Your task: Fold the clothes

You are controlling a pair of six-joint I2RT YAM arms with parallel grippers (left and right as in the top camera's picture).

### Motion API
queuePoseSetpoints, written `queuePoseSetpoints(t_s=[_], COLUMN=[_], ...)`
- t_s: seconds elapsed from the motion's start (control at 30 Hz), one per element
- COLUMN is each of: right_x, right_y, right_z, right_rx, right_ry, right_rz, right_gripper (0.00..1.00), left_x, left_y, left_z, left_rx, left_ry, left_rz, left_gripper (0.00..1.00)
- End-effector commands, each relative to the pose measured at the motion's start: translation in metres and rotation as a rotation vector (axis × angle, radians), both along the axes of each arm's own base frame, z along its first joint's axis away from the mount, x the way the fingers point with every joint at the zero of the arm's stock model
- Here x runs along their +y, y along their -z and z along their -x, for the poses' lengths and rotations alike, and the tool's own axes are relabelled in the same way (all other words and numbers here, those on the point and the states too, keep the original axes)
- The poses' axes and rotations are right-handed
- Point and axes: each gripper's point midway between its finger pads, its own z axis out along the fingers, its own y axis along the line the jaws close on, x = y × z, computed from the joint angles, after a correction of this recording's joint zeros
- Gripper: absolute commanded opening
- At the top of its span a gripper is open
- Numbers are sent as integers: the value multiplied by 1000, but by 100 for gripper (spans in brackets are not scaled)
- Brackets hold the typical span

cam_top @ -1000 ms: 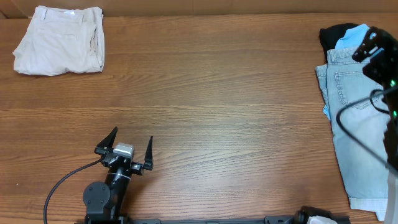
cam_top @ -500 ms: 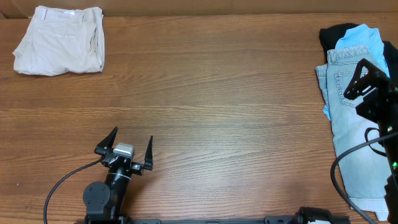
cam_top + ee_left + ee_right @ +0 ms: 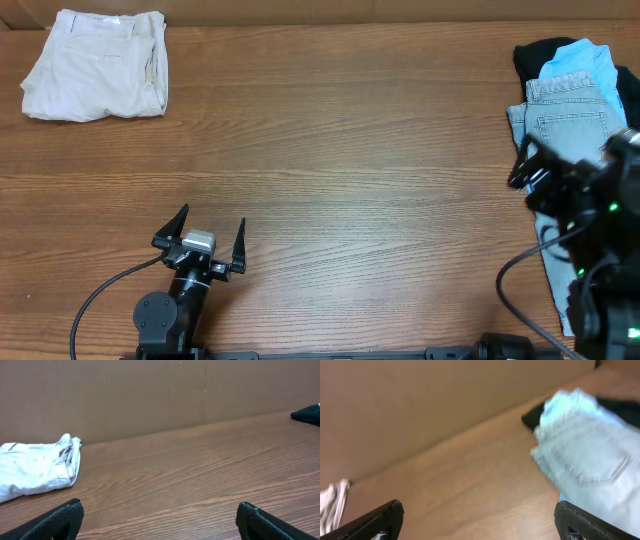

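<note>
The pale beige shorts (image 3: pixel 95 65) lie folded at the table's far left corner, and show in the left wrist view (image 3: pixel 35 467) and at the edge of the right wrist view (image 3: pixel 332 502). Light-blue denim shorts (image 3: pixel 568 118) (image 3: pixel 590 460) lie spread along the right edge, over a sky-blue garment (image 3: pixel 580 58) (image 3: pixel 565 402) and a black garment (image 3: pixel 533 55) (image 3: pixel 532 417) (image 3: pixel 307 414). My left gripper (image 3: pixel 212 218) (image 3: pixel 160 517) is open over bare wood near the front. Open and empty, my right gripper (image 3: pixel 528 170) (image 3: pixel 477 517) hangs at the denim shorts' left edge.
The wooden table (image 3: pixel 350 170) stretches bare between the two piles. A brown cardboard wall (image 3: pixel 150 395) stands along the far edge. The left arm's cable (image 3: pixel 100 290) loops near the front edge. The right arm's body (image 3: pixel 600 260) covers the lower part of the denim shorts.
My right arm has swung from the far end of the right pile toward the front and a little left, its jaws still wide. The left arm has stayed put.
</note>
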Motion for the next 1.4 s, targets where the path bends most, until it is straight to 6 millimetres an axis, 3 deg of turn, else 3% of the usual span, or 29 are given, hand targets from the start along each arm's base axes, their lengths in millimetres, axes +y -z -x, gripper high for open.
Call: queuePoseSetpoints(t_s=[0.0, 0.33, 0.7, 1.1, 1.37], right_x=[11, 12, 30, 29, 29], right_y=[9, 42, 72, 106, 125], right_z=[8, 6, 8, 14, 17], right_rx=[-17, -108, -291, -325, -372], right_ry=[-52, -58, -159, -155, -196], right_rz=[-21, -10, -14, 6, 176], right_gripper=[100, 100, 100, 100, 100], left_x=[0, 0, 0, 0, 0], left_y=[0, 0, 0, 0, 0], left_z=[0, 0, 0, 0, 0], left_rx=[-6, -6, -6, -6, -6], left_ry=[-3, -3, -3, -3, -3], left_rz=[2, 2, 2, 2, 2], left_gripper=[100, 100, 100, 100, 100])
